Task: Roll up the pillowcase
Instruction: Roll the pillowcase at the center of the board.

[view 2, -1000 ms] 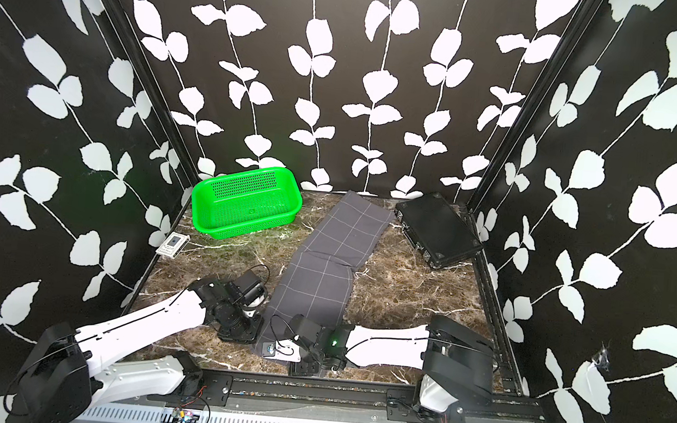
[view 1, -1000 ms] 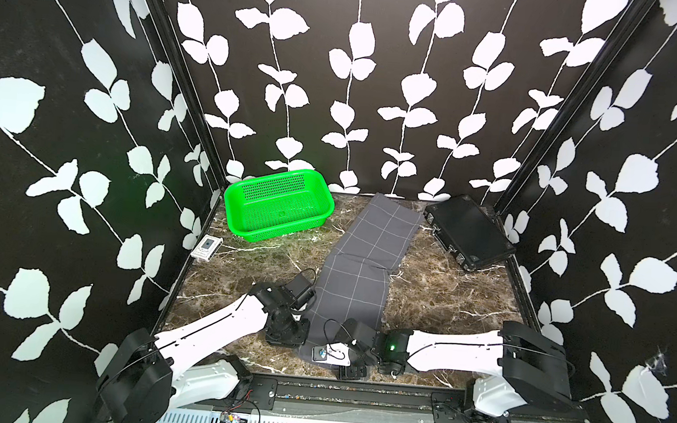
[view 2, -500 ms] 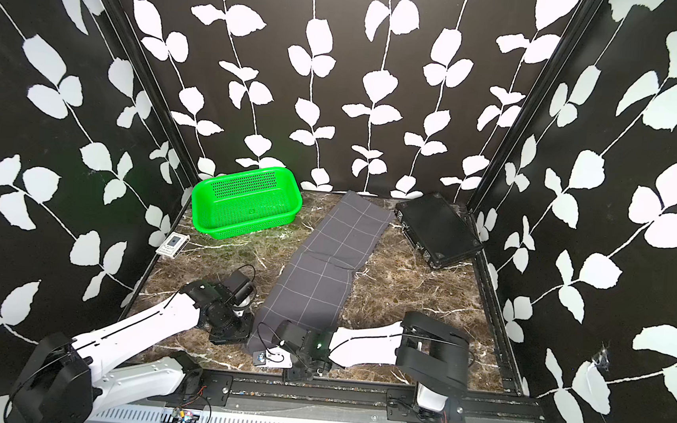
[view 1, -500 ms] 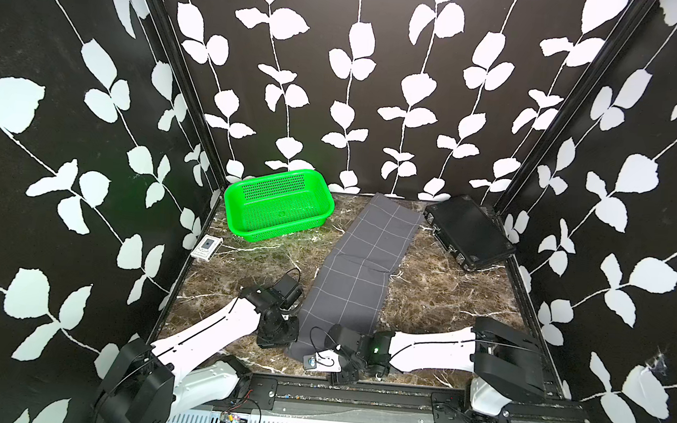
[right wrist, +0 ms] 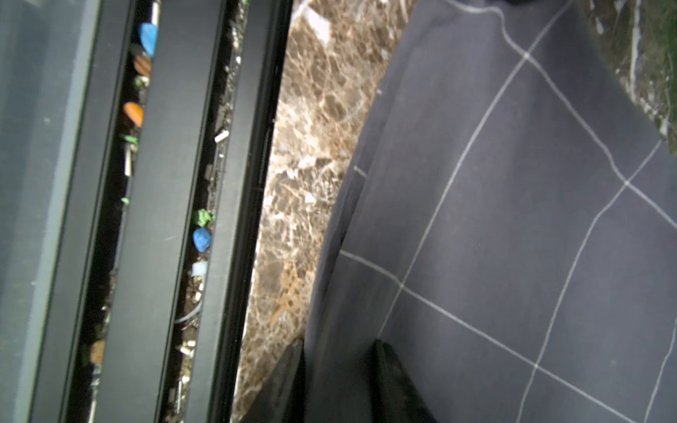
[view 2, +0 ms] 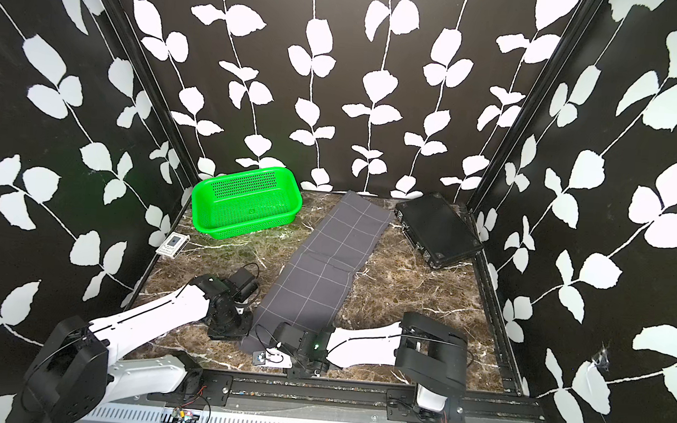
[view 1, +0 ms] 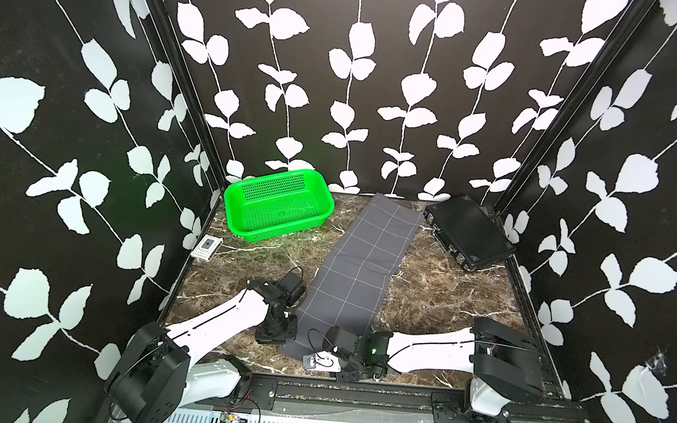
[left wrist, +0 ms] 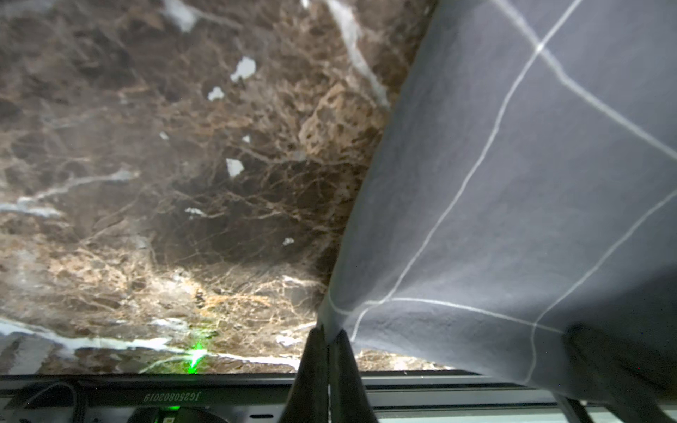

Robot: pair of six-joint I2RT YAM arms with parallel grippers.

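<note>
At the far left a small white card (view 1: 206,247) lies by the wall, with the green basket (view 1: 281,233) behind it in the back left corner. Next comes the left gripper (left wrist: 327,337). Its jaws are pressed together on the near left corner of the pillowcase (view 1: 361,272), and in the left wrist view the cloth rises off the marble table (view 1: 445,303) to that pinch.

The pillowcase is a long, narrow strip in the middle of the table. Its long axis runs from the front edge to the back wall, leaning right as it goes back. The near end lies between the two grippers and the far end lies between the basket and the black case (view 1: 469,231). A shallow crease crosses it about halfway along.

The right gripper (right wrist: 337,351) sits at the near edge of the cloth. Its jaws are partly apart and straddle that edge, with one finger (right wrist: 289,381) over the marble and the other on the cloth, not clamped. The case lies in the back right corner, apart from the cloth.
</note>
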